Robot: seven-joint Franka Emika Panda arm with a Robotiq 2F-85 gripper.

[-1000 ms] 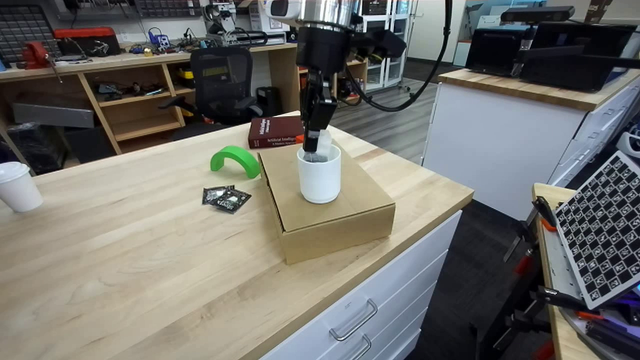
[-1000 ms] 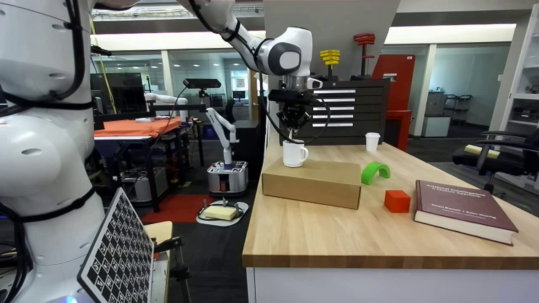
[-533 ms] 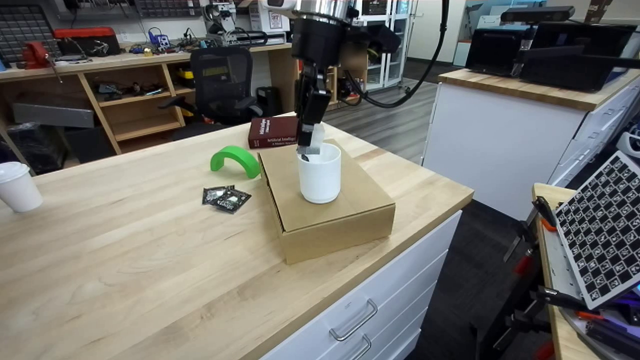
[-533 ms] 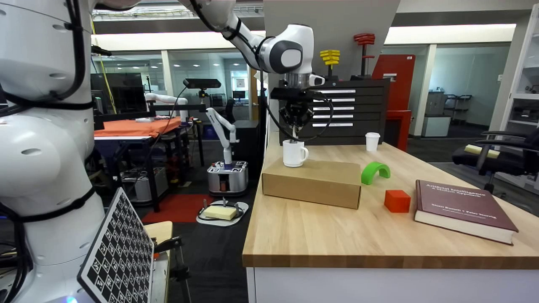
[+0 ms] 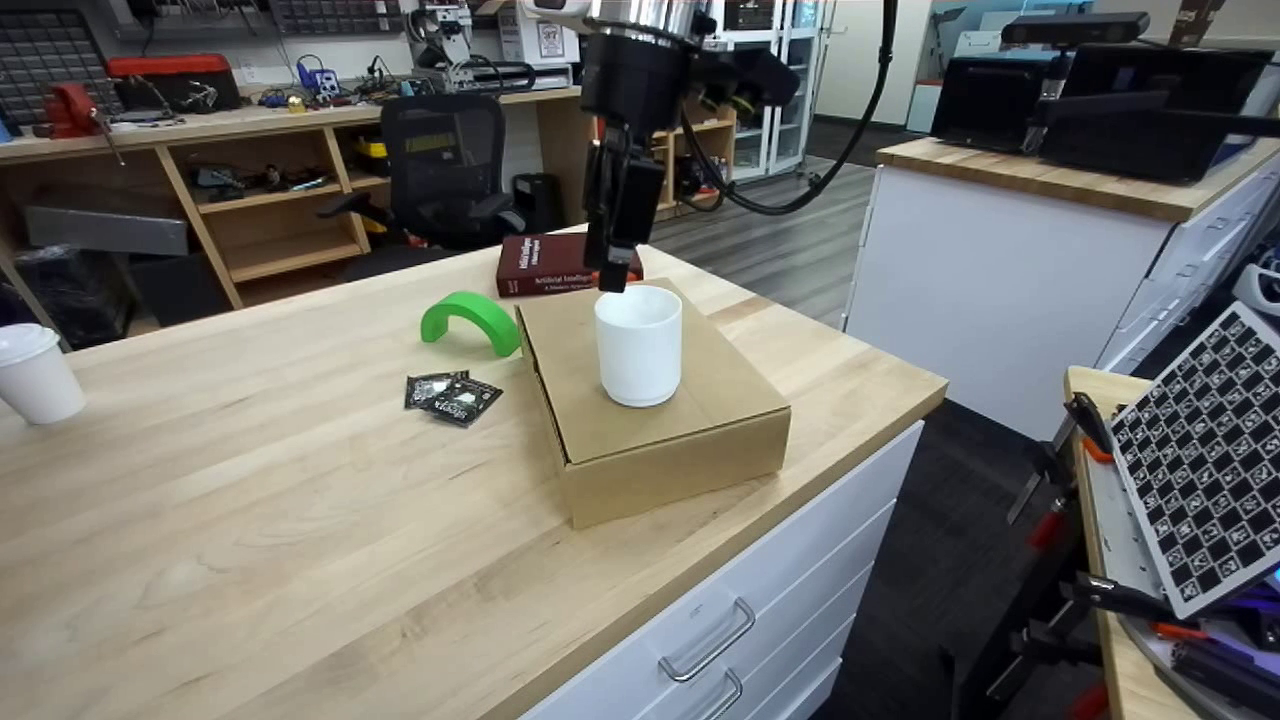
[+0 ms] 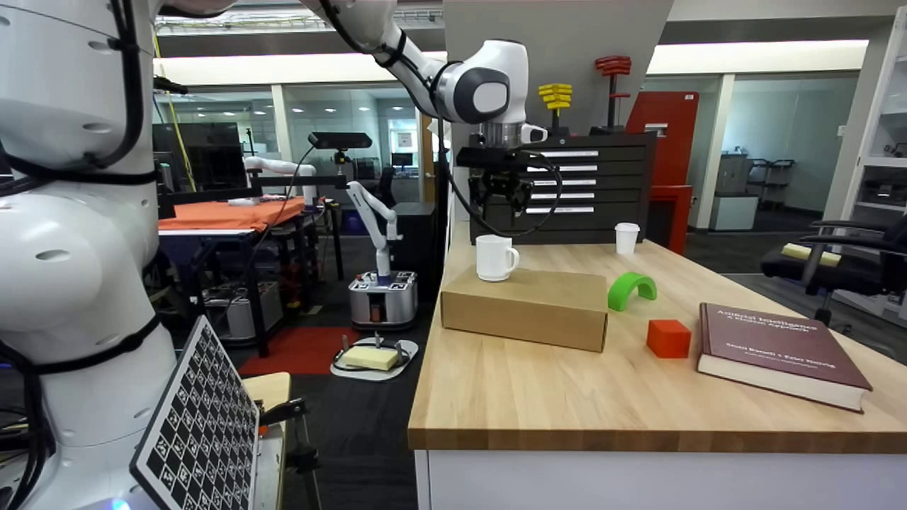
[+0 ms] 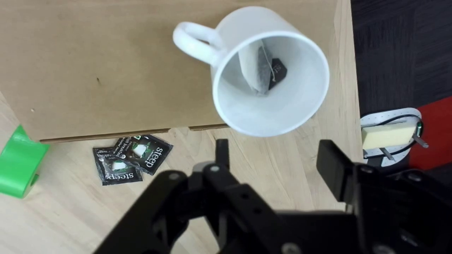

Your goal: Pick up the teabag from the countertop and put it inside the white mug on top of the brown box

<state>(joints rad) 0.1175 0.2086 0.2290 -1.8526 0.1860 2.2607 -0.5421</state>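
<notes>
The teabag (image 7: 255, 68) lies inside the white mug (image 7: 282, 109) in the wrist view, with its string and dark tag beside it. The mug stands upright on the brown box (image 5: 690, 430), and both exterior views show the mug (image 5: 640, 362) (image 6: 494, 259) there. My gripper (image 7: 272, 143) is open, its fingers wide apart with nothing between them. In an exterior view the gripper (image 5: 618, 272) hangs just above the mug's rim. From outside, the mug wall hides the teabag.
Two black tea packets (image 5: 453, 397) and a green arch (image 5: 470, 318) lie beside the box on the countertop (image 5: 300, 530). Also on it are a dark red book (image 6: 783, 354), a red cube (image 6: 668, 338) and a whitish cup (image 6: 626, 238).
The jaws have opened and let go of the teabag, which has dropped from between the fingertips into the mug. The gripper has risen slightly. Mug and box have stayed put.
</notes>
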